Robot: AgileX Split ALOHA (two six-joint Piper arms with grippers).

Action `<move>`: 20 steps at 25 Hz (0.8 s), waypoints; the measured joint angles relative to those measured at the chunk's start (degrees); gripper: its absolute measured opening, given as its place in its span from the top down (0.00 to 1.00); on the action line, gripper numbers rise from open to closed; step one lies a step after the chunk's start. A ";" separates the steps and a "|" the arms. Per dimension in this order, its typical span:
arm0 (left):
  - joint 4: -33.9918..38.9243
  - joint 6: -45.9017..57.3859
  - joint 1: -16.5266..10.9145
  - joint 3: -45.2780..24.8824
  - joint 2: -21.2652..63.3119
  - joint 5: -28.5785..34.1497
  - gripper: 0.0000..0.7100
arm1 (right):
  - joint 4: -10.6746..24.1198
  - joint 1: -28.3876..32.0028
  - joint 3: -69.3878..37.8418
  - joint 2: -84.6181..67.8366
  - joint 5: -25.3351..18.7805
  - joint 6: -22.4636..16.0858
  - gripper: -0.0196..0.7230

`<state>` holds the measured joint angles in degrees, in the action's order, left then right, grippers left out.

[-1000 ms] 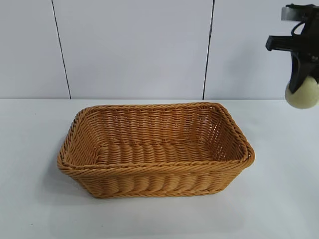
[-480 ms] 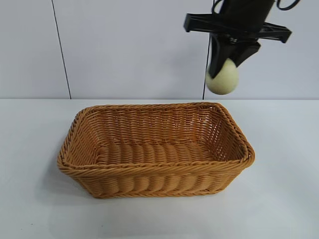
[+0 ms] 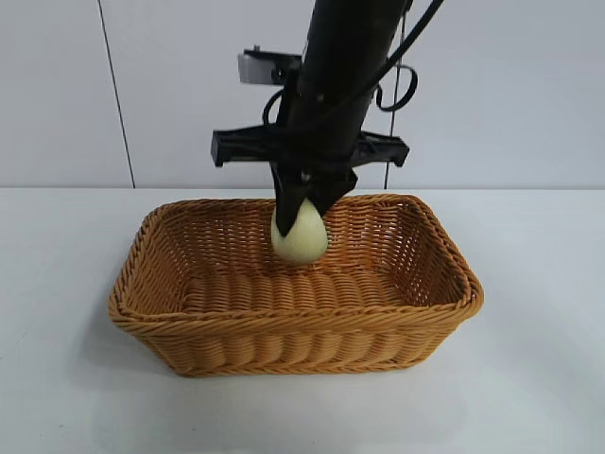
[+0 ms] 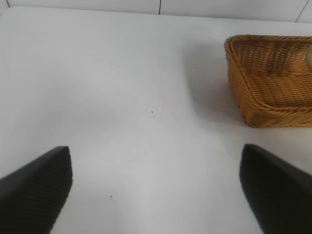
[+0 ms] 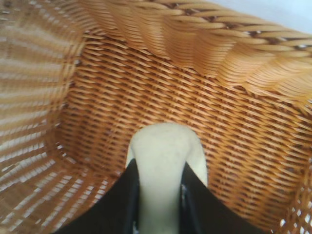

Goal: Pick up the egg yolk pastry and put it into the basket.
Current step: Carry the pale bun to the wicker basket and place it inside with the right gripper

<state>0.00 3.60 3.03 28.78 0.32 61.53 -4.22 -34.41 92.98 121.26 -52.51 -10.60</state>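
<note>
The right gripper (image 3: pixel 301 210) points down over the basket (image 3: pixel 284 326), its fingers (image 5: pixel 122 204) pinched on the upper end of the pastry (image 3: pixel 300 236), which hangs inside the rim, nearer the back wall and above the floor. Let go from here, the rounded lump could bounce or roll against the weave; lowering off-line might catch the back wall. The left gripper (image 4: pixel 156 195) hangs idle, spread wide, over the table beside the basket's end

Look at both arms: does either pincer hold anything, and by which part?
The right pincer holds the egg yolk pastry by its narrow upper end, above the basket floor. The left pincer is open and holds nothing.
</note>
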 joint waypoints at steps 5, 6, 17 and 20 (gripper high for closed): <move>0.00 0.00 0.00 0.00 0.00 0.00 0.06 | 0.37 0.00 0.00 4.62 1.58 -0.14 0.72; 0.00 0.00 0.00 0.00 0.00 0.00 0.06 | 0.37 0.00 0.00 4.76 1.73 -0.14 0.67; 0.00 0.00 0.00 0.00 0.00 0.00 0.06 | 1.02 0.00 5.14 2.49 -5.23 -0.14 0.05; 0.00 0.00 0.00 0.00 0.00 0.00 0.06 | 1.85 0.00 11.36 2.31 -11.64 -0.14 0.05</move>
<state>0.00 3.60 3.03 28.78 0.32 61.53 -2.37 -34.41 104.35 123.57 -64.16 -10.74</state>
